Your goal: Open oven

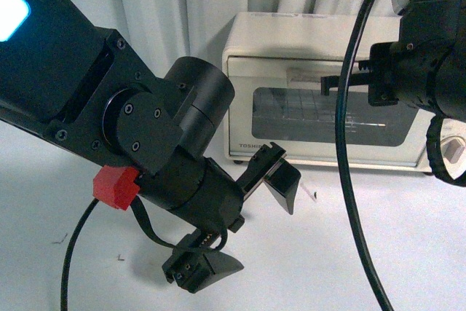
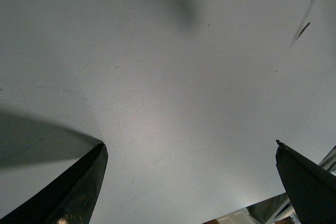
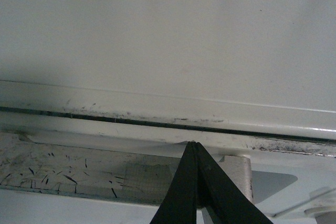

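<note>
White tabletop (image 1: pixel 408 238) lies under the left gripper (image 1: pixel 258 232), whose jaws are spread wide just above it with nothing between them. Farther back stands the cream oven (image 1: pixel 291 49), its glass door (image 1: pixel 320 118) closed. The right gripper (image 3: pixel 194 145), tips pressed together, sits at the scuffed bar handle (image 3: pixel 79 169). Pale curtains (image 1: pixel 160 5) hang behind.

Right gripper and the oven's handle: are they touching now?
Cannot tell. In the right wrist view the shut right gripper overlaps the oven handle, but neither contact nor gap shows plainly.
</note>
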Available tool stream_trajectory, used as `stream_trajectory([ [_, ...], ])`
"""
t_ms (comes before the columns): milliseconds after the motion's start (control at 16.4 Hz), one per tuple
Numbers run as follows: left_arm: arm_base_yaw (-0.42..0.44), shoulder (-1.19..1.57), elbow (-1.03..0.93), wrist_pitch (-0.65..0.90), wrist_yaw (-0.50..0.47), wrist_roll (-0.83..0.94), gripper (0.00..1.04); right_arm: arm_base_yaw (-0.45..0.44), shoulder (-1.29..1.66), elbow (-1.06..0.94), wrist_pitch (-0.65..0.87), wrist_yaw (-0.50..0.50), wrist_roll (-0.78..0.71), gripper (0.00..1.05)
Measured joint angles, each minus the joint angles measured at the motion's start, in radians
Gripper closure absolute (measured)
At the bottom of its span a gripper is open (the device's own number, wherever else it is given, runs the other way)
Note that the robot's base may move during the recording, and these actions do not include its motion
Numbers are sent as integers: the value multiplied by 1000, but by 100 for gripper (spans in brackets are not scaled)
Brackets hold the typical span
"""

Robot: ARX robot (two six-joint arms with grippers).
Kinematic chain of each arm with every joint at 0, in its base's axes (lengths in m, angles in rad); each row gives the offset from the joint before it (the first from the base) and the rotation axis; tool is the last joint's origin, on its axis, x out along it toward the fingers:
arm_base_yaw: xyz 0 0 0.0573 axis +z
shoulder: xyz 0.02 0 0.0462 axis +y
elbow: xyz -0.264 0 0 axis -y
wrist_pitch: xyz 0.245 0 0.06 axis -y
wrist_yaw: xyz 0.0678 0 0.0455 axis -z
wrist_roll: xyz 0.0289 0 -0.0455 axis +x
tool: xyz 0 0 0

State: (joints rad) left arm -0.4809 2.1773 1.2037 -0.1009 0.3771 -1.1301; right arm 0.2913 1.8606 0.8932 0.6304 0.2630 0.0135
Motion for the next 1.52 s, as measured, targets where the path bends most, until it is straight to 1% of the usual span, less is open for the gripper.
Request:
stream_trajectory([
  [305,0,0,0,0,0,0,7,30,-18,-62,53,49,40,103],
  [670,0,0,0,0,-1,0,7,63,-32,-125,102,109,40,103],
  [1341,0,0,0,0,-1,0,7,136,-78,-264,131,201,93,103],
  [1524,0,0,0,1,-1,0,7,154,-106,-328,135,208,94,103],
])
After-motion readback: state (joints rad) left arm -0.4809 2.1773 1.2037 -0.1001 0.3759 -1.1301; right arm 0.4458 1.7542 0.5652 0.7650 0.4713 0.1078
